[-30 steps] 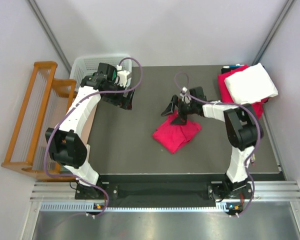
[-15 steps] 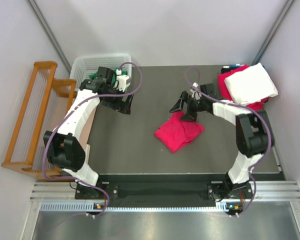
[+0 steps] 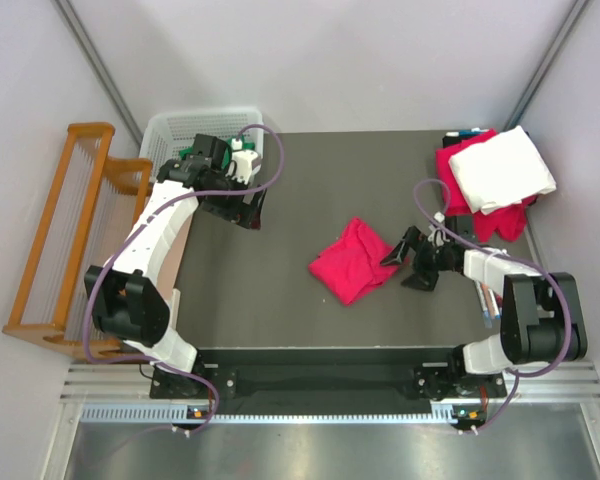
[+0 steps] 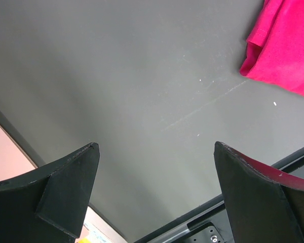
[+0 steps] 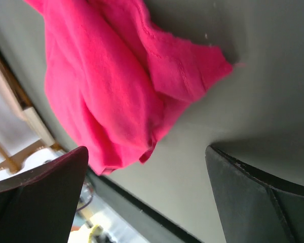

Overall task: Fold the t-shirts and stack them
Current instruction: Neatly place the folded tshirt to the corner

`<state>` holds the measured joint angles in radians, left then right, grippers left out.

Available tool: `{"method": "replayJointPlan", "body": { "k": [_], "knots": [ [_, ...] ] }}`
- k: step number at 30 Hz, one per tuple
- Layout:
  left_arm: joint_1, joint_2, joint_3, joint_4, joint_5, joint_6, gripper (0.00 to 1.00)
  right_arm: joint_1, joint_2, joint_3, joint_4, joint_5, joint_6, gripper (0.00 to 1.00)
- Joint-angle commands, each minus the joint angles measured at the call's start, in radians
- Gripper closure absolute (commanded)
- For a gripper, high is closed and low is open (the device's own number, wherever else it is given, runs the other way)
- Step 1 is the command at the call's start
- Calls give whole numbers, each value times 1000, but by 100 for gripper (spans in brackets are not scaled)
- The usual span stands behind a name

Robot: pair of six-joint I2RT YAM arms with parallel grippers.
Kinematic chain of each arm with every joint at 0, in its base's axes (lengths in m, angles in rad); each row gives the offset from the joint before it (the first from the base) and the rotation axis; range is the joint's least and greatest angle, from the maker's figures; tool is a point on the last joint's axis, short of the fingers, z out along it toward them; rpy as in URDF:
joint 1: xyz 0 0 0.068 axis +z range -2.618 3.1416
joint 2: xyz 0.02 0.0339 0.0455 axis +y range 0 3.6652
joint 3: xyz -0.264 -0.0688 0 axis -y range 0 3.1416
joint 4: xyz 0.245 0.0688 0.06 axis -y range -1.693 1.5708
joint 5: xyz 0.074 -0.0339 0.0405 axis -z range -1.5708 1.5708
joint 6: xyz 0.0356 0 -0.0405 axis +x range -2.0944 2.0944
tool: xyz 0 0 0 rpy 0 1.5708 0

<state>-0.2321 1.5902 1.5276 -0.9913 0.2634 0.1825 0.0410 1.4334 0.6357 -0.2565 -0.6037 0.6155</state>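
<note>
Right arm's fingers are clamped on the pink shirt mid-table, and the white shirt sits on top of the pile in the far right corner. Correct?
Not clamped: the right wrist view shows the right fingers wide open, gripping nothing; the pink shirt lies loose mid-table. The white shirt does sit on top of the pile in the far right corner.

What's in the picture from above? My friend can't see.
A crumpled pink t-shirt lies mid-table, the open right gripper beside it. The open left gripper hangs near a white basket; a white t-shirt lies far right.
</note>
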Motion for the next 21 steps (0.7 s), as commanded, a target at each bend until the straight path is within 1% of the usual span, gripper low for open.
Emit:
{"method": "replayJointPlan", "body": {
  "k": [1,6,9,12,13,15,16,21],
  "knots": [
    [4,-45,-4,5,5,9,1,-65,-28,-8,25,2,-48,0],
    [4,-44,-12,8,5,11,1,-98,-34,-8,16,5,-71,0],
    [4,-44,-12,8,7,11,1,-113,4,-8,48,-1,-76,0],
    [4,-45,-14,8,5,11,1,-115,65,-11,117,-21,-56,0],
    [4,-45,-12,6,4,14,1,-115,94,-17,173,-36,-46,0],
    [4,-44,-12,8,3,15,1,-115,133,-13,223,-44,-23,0],
    [4,-44,-12,8,5,15,1,-115,171,-7,285,-62,-17,0],
    [4,-35,-1,2,2,17,1,-115,283,-13,394,-85,13,0]
  ]
}}
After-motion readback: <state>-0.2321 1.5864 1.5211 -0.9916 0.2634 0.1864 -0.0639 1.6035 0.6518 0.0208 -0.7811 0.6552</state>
